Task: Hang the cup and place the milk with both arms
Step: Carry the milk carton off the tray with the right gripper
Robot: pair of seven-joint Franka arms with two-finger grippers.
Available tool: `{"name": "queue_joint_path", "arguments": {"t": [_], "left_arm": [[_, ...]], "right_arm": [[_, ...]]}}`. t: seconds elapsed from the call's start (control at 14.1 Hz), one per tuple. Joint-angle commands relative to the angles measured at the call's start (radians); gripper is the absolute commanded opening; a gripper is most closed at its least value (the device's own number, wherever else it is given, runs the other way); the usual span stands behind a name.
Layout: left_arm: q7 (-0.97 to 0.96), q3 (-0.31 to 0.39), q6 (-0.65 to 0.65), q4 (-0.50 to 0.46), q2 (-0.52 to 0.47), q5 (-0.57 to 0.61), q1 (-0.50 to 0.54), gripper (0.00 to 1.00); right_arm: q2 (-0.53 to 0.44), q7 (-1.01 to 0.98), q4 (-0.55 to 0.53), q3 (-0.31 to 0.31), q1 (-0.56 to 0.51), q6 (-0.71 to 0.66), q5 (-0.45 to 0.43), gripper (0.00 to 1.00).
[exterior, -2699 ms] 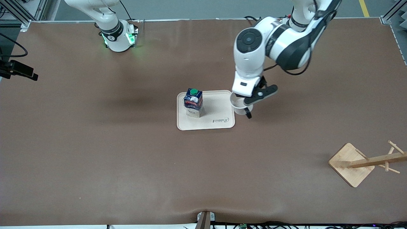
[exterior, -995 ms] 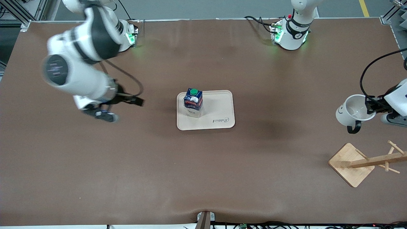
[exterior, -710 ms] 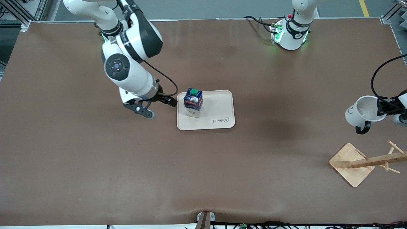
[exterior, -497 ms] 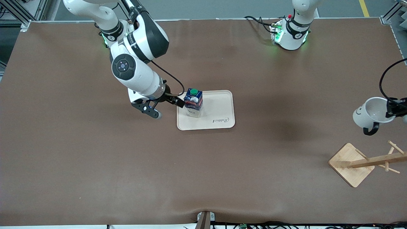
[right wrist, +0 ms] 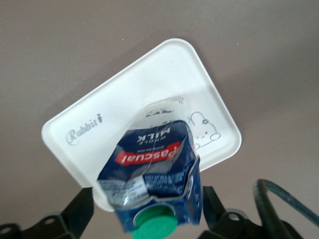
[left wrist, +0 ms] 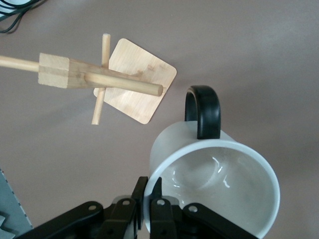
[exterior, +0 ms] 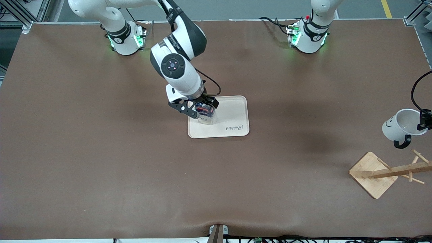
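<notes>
The milk (exterior: 206, 113), a dark-blue carton with a green cap and red label (right wrist: 152, 172), stands upright on a cream tray (exterior: 233, 116). My right gripper (exterior: 201, 108) is down over it, open, with one finger on each side of the carton's top (right wrist: 148, 206). A small gap shows at only one finger. The cup (exterior: 401, 128), white with a smiley face and a black handle (left wrist: 202, 109), hangs tilted in the air. My left gripper (exterior: 424, 123) is shut on its rim (left wrist: 149, 191), over the table beside the wooden rack (exterior: 388, 172).
The wooden rack has a square base (left wrist: 137, 84) and pegs sticking out of its post (left wrist: 99, 79), and stands at the left arm's end of the table. The tray (right wrist: 129, 94) lies at the table's middle. Brown mat surrounds both.
My right arm swung from its end of the table to the tray and set its open fingers around the milk. My left gripper carried the cup closer to the rack.
</notes>
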Motion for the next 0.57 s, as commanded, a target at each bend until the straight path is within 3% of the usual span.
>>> {"name": "queue_joint_path", "arguments": {"t": [0.0, 0.07, 0.14, 0.36, 0.5], "left_arm": [[0.019, -0.008, 0.028, 0.021, 0.006, -0.014, 0.013, 0.0], [0.019, -0.007, 0.039, 0.021, 0.007, -0.014, 0.013, 0.0], [0.019, -0.004, 0.048, 0.021, 0.007, -0.013, 0.013, 0.0], [0.036, 0.007, 0.077, 0.025, 0.017, -0.013, 0.013, 0.0], [0.042, 0.019, 0.083, 0.035, 0.027, -0.013, 0.013, 0.0]], "right_arm": [[0.044, 0.008, 0.015, -0.014, 0.028, -0.014, -0.111, 0.48], [0.053, 0.013, 0.017, -0.014, 0.031, -0.011, -0.115, 0.15], [0.053, 0.016, 0.021, -0.014, 0.028, -0.017, -0.112, 0.0], [0.044, 0.048, 0.044, -0.017, 0.011, -0.028, -0.092, 0.0], [0.044, 0.05, 0.148, -0.017, -0.057, -0.172, -0.047, 0.0]]}}
